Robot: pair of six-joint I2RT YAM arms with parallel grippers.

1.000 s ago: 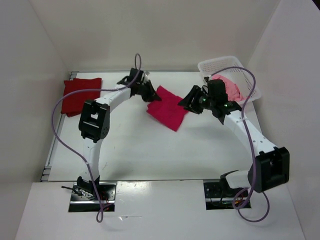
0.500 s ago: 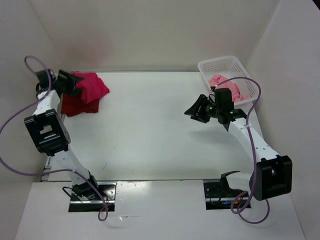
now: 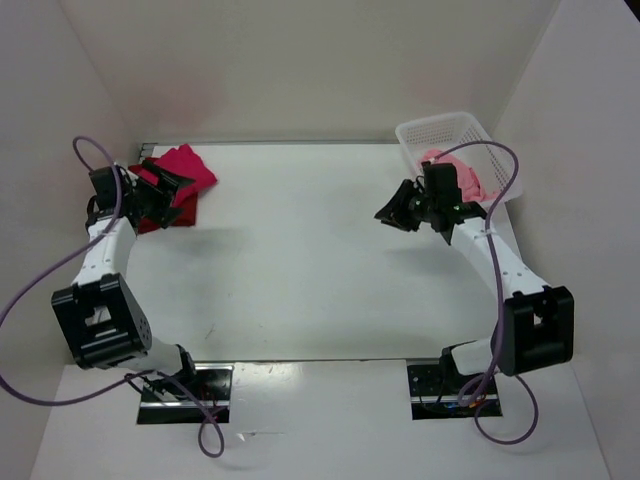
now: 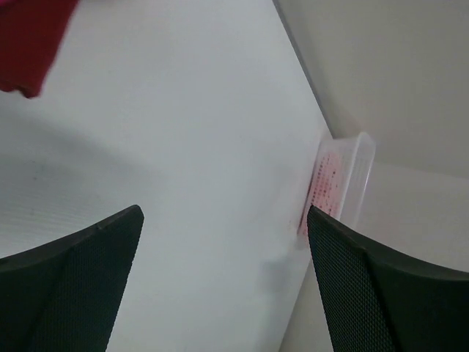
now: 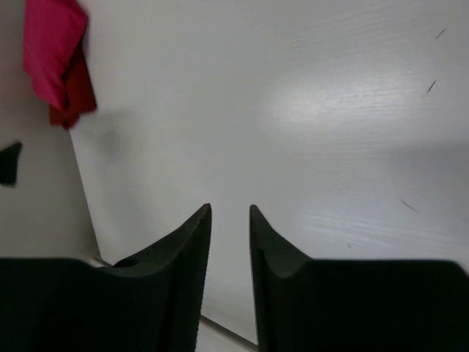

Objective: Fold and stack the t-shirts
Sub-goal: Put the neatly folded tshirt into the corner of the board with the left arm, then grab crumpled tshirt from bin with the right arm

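Note:
A bright magenta-pink t-shirt [image 3: 192, 168] lies bunched on top of the dark red t-shirt [image 3: 185, 213] at the far left of the table. My left gripper [image 3: 165, 190] hovers right at this pile, open wide with nothing between its fingers. In the left wrist view a dark red corner [image 4: 29, 44] and the basket show beyond the left gripper [image 4: 225, 213]. The pale pink t-shirt [image 3: 462, 178] lies crumpled in the white basket [image 3: 440, 125]. My right gripper [image 3: 395, 212] hangs over bare table just left of the basket. In its own view the right gripper [image 5: 230, 209] has a narrow gap and holds nothing.
White walls close in the table on the left, back and right. The basket [image 4: 341, 183] stands in the far right corner. The right wrist view shows the magenta shirt [image 5: 51, 51] and dark red shirt [image 5: 77, 95] far across the table.
My left arm carried the magenta shirt from the table's middle to the far left, set it on the dark red shirt and opened. The right gripper's jaws narrowed and it shifted slightly toward the basket.

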